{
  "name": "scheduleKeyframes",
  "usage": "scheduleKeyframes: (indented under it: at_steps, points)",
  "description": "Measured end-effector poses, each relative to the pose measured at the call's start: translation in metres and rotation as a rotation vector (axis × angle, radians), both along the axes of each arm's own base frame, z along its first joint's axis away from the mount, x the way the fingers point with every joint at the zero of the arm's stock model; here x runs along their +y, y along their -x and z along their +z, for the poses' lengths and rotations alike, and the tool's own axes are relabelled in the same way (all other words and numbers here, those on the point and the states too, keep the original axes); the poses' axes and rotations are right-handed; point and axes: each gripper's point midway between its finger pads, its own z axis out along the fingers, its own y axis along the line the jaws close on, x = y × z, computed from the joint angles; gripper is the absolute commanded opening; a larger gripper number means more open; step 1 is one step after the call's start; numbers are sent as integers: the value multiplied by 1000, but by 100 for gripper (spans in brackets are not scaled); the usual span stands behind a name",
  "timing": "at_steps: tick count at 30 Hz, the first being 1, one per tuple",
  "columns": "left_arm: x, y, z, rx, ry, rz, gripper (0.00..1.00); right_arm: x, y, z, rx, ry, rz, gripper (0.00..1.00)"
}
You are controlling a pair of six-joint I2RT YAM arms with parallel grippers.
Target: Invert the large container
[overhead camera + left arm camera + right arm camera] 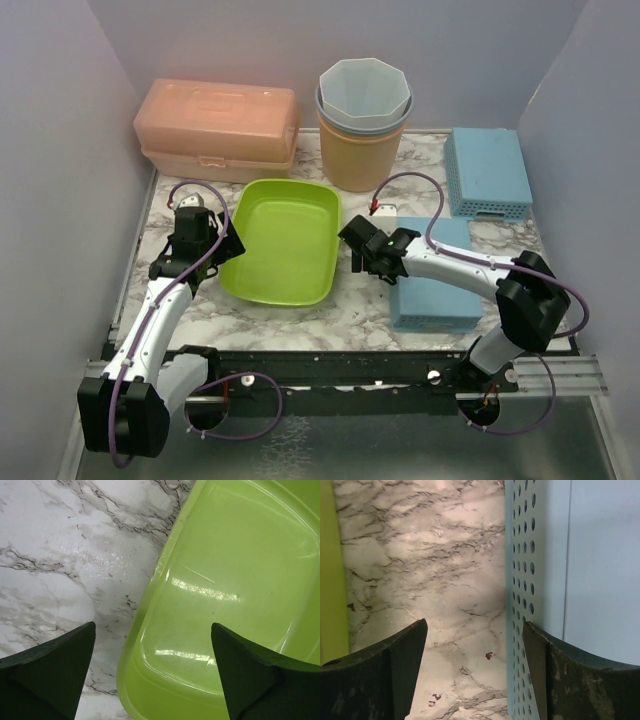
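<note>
Marble table [350,310]. Green large container [285,240] at centre, upright, open side up. Pink lidded box [215,128] back left; orange bin [360,150] with stacked pale cups right behind the container. Two blue perforated baskets: one back right [487,172], one [435,300] under the right arm. Left fingers [55,660] wide apart, straddling the container's left rim. Right fingers [395,670] apart over bare table between container and near basket, holding nothing.

Large container [283,243]: no lettering legible.
Other surfaces, all views: no text, brand, number or sign legible.
</note>
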Motion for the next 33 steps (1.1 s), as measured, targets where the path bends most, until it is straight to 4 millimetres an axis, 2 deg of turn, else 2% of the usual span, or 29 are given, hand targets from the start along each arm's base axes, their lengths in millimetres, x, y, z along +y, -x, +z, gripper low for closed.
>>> scheduleKeyframes:
  at_steps: [4,7,10,13,16,21,27,29,33]
  points:
    - [0,0,0,0,0,0,99,-14,9,-14,27,24,-27,81]
    - [0,0,0,0,0,0,99,-36,21,-26,57,59,-51,81]
    - [0,0,0,0,0,0,99,-54,29,-26,71,82,-77,81]
    - [0,0,0,0,0,0,99,-57,26,-15,45,64,-90,82]
    - [0,0,0,0,0,0,99,-47,21,-8,40,34,-71,82]
    - [0,0,0,0,0,1,99,-11,-2,-2,25,-37,-5,84]
    - [0,0,0,1,0,1,99,20,-44,-20,23,5,43,84]
    - [0,0,0,1,0,1,99,16,-55,-27,26,14,30,84]
    - [0,0,0,1,0,1,99,-9,-72,-30,31,26,-34,85]
